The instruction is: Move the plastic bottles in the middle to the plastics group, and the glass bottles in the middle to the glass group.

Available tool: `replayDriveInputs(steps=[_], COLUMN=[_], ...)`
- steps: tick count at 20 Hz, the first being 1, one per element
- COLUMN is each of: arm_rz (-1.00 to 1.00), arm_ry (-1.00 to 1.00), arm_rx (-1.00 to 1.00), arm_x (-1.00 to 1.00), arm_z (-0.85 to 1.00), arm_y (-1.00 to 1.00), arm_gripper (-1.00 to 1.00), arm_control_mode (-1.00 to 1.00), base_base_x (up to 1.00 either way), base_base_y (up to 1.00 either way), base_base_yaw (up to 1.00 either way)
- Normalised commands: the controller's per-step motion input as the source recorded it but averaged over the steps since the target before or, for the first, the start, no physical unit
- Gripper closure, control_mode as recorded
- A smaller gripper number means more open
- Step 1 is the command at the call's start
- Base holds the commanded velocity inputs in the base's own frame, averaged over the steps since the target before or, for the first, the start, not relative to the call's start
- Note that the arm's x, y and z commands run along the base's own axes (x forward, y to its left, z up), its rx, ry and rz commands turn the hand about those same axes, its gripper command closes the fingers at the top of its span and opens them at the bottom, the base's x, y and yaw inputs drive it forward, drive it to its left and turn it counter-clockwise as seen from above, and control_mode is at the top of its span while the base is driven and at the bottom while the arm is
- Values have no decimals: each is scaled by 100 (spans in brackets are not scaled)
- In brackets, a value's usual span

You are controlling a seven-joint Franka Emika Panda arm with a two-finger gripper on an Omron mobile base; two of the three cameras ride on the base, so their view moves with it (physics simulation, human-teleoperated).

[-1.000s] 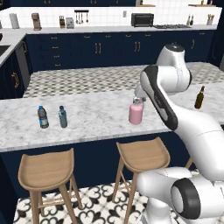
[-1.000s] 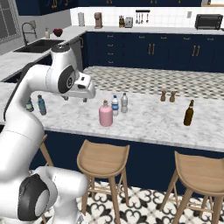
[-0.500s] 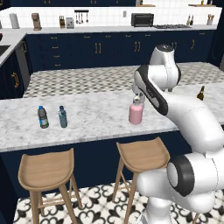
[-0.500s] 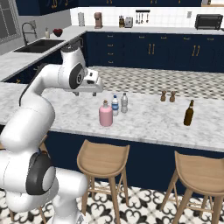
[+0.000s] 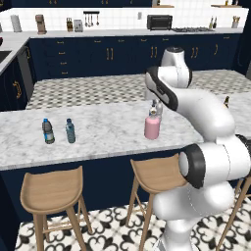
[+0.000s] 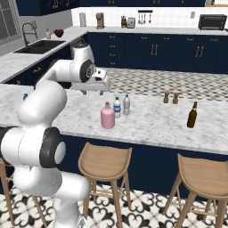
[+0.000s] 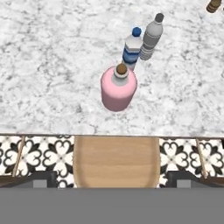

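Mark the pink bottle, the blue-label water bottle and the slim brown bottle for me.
pink bottle (image 7: 118, 91), hand view, on its body.
blue-label water bottle (image 7: 131, 53), hand view, on the label band.
slim brown bottle (image 6: 192, 117), right base view, on its lower body.

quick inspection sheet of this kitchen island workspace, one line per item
surface: white marbled island counter, stools below.
job's things: opaque pink round-shouldered bottle, blue-labelled clear water bottle and plain greyish clear bottle upright mid-counter; two blue-capped bottles at one end; slim dark-brown long-necked bottle at the other.
clutter: two tiny brown shakers.
claw: open, above the pink bottle, holding nothing.
cables: nothing seen.
surroundings: navy cabinets, sink, toaster oven.
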Motion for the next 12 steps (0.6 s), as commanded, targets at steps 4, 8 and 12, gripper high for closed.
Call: replayDriveInputs(steps=[4, 8, 12], arm_rz=[-1, -3, -7], arm_ry=[13, 5, -6], arm_rx=[0, 1, 4], arm_x=[78, 55, 9], arm_z=[-36, -33, -65], arm_y=[-3, -18, -20], arm_gripper=[-100, -100, -100], arm_control_mode=[-100, -100, -100], base_base_x=[0, 0, 0], base_base_y=[0, 0, 0], base_base_yaw=[0, 0, 0])
